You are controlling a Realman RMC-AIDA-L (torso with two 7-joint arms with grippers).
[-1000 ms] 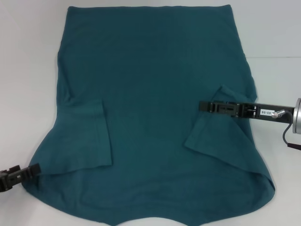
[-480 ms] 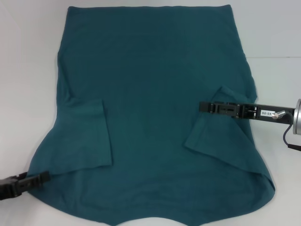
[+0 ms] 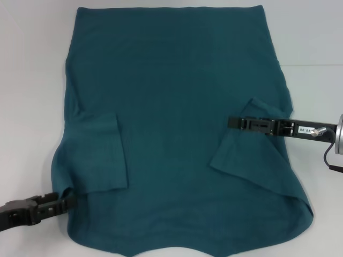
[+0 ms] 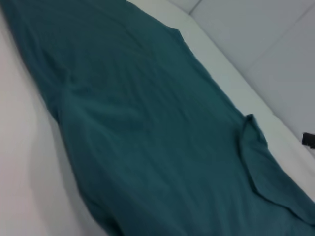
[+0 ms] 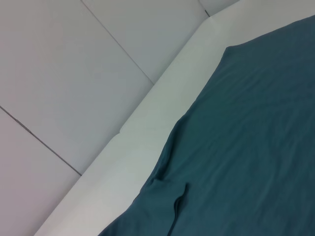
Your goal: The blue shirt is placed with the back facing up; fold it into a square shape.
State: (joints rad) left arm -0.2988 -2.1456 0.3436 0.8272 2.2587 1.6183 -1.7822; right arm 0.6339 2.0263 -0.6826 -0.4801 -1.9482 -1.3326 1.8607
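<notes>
The blue shirt [image 3: 177, 107] lies spread on the white table [image 3: 32, 80], plain side up, with both sleeves folded inward. At the near left, my left gripper [image 3: 67, 202] is shut on the shirt's side edge, just below the folded left sleeve [image 3: 102, 155]. The cloth there is drawn inward and puckered. From the right, my right gripper [image 3: 231, 122] reaches over the inner edge of the folded right sleeve [image 3: 252, 155]. The wrist views show only the shirt [image 4: 147, 123] [image 5: 256, 147], not their own fingers.
White table surface shows to the left, right and far side of the shirt. The right wrist view shows the table's edge [image 5: 147, 128] with grey floor tiles [image 5: 74, 73] beyond it. A black bit of the right gripper [image 4: 308, 139] shows far off in the left wrist view.
My left gripper has moved rightward, pulling the shirt's near-left edge inward with it. The right gripper has barely shifted.
</notes>
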